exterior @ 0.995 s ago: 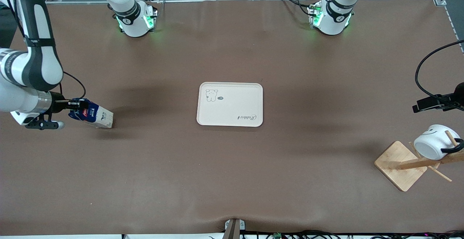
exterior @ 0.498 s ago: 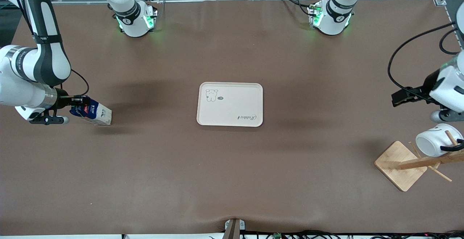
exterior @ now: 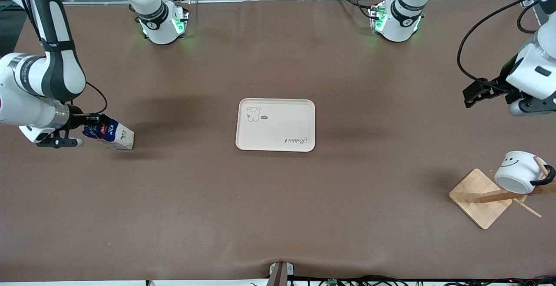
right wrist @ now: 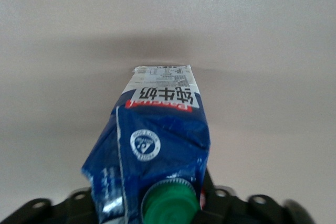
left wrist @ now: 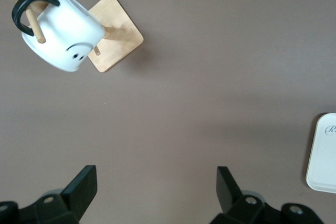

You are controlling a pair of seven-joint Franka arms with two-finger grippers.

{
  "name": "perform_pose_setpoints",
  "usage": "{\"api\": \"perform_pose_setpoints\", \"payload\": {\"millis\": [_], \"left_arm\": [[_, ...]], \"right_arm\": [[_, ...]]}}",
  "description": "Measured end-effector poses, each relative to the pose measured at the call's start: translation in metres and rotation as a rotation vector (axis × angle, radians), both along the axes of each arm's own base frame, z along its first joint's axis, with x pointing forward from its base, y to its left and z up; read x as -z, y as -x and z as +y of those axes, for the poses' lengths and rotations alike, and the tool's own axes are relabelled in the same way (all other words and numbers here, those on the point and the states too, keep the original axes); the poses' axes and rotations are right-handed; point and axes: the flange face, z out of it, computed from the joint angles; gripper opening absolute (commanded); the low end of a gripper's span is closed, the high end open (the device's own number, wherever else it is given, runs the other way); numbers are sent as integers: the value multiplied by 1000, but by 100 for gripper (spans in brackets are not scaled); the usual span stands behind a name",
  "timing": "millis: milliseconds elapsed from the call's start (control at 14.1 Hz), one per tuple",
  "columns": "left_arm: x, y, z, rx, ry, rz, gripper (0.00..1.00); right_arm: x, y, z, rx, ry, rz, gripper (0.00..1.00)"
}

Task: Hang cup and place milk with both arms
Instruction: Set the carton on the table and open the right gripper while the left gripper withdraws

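Observation:
The white cup (exterior: 517,171) with a black handle and smiley hangs on a peg of the wooden rack (exterior: 482,197) at the left arm's end of the table; it also shows in the left wrist view (left wrist: 63,38). My left gripper (exterior: 471,95) is open and empty, up in the air over bare table beside the rack. The dark blue milk carton (exterior: 109,133) with a green cap (right wrist: 170,203) is tilted at the right arm's end, its pale bottom toward the tray. My right gripper (exterior: 89,125) is shut on its top.
A white rectangular tray (exterior: 276,124) with a small drawing lies in the middle of the table; its edge shows in the left wrist view (left wrist: 323,153). The two arm bases stand along the table's edge farthest from the front camera. Brown cloth covers the table.
My left gripper has risen and drawn away from the rack, leaving the cup hanging on the peg. My right gripper has shifted the milk carton slightly.

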Motion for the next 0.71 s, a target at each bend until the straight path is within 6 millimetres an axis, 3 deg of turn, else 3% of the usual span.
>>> {"api": "perform_pose_setpoints", "payload": {"millis": [213,498,711], "left_arm": [[-5,16,0,0,-2,-23,100],[-19,19,1,-3,-2,-44,100],[-27,20,2,-4,-1,-52,100]], "right_arm": [[2,1,0,0,0,3,100],[0,0,0,0,0,1,100],[-24,-7,1,-3,-10,42,100]]}}
